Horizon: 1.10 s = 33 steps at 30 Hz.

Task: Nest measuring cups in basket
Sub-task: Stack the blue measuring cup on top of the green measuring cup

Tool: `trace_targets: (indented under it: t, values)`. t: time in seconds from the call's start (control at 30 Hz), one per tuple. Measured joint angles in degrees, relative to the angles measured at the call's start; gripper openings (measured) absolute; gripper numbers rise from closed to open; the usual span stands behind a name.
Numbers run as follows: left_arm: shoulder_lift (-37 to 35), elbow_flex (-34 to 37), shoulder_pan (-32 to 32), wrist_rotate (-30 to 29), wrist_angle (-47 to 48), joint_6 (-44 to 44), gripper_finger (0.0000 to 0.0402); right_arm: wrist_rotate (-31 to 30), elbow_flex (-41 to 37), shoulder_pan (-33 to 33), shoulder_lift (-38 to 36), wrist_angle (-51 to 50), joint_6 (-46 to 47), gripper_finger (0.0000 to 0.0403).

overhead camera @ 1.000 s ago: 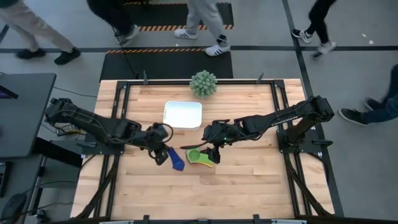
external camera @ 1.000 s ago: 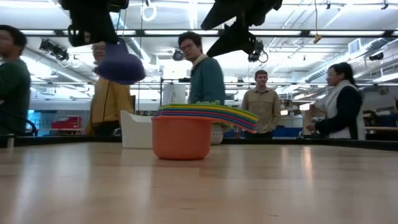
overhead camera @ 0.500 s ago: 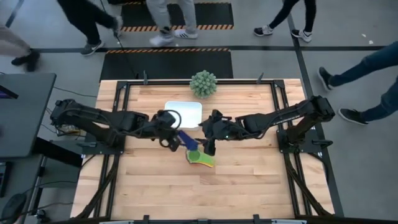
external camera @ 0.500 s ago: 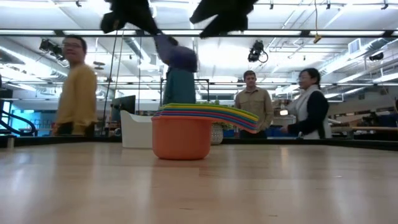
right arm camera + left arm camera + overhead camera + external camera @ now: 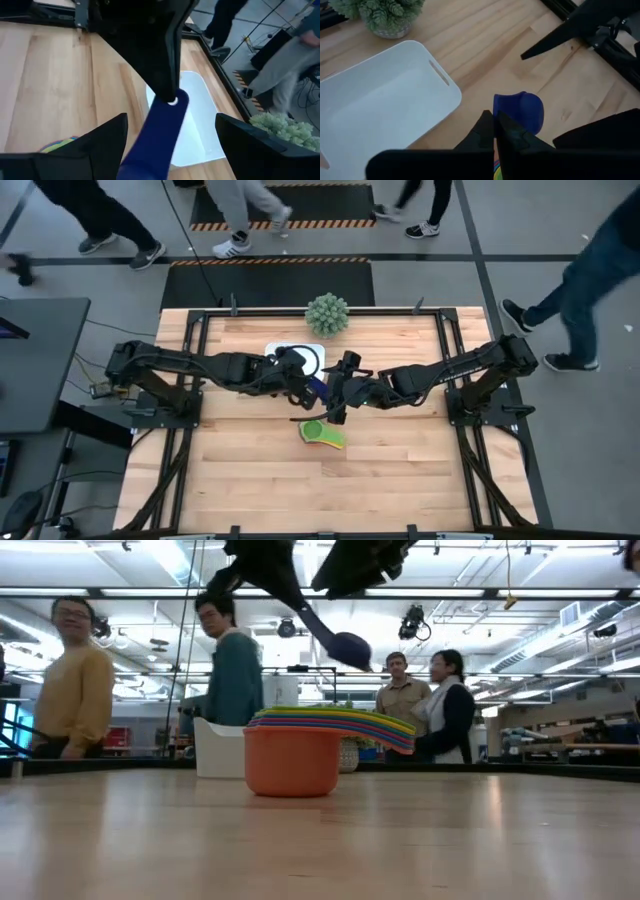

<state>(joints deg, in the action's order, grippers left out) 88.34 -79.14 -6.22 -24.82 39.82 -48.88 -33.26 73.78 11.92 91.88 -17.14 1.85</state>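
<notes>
My left gripper [image 5: 306,383] is shut on the navy measuring cup [image 5: 317,388], held in the air beside the right end of the white basket [image 5: 385,105]. The cup's bowl [image 5: 348,647] hangs above the nested stack of cups [image 5: 322,432], an orange cup lowest [image 5: 292,760], which stands on the table. My right gripper [image 5: 339,404] hovers open just right of the navy cup. Its fingers [image 5: 75,152] stand wide on either side of the cup's handle [image 5: 159,131] without touching it. My left gripper pinches the navy cup's flat handle at its free end [image 5: 171,100] between its two fingers [image 5: 485,127]. The fingers slant down from the table's left and lie along the handle. The cup is lifted clear and hangs tilted, with its bowl [image 5: 520,111] lowest.
The spiky ball plant [image 5: 327,313] stands at the far edge, just behind the basket. Both arms crowd the middle of the table over the stack. Bare wood lies near and to both sides. People walk on the floor beyond the far edge.
My left gripper has carried the navy cup from left of the stack toward the table's right and far edge, to the basket's right end, still shut on it. The cup has tipped, its bowl now lower than its handle. My right gripper has drawn slightly toward the far edge.
</notes>
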Motion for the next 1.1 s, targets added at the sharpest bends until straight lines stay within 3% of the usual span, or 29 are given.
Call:
trace_targets:
  t: [0.27, 0.43, 0.73, 0.93, 1.1]
  values:
    - [-0.1, -0.4, 0.3, -0.4, 0.3, -0.8, 0.0005, -0.1, -2.2, -0.7, 0.0, -3.9, 10.5, 0.0308]
    - [-0.6, -0.4, 0.3, 2.0, 0.4, 0.2, 0.0006, 2.4, -2.6, 0.0, 0.0, -4.2, 11.5, 0.0308]
    - [-0.6, -0.4, -4.0, 3.6, 1.7, 20.7, 0.0006, 16.3, -2.7, -0.3, -0.7, -3.3, 10.5, 0.0307]
    - [-0.7, -0.4, -8.7, -3.7, 1.5, 35.9, 0.0006, 19.4, -2.7, -1.0, -2.2, -6.5, 10.6, 0.0307]
    - [-0.7, -0.4, -13.9, -15.1, 1.4, 44.6, 0.0006, 24.4, -2.7, -2.3, -4.8, -9.0, 14.7, 0.0307]
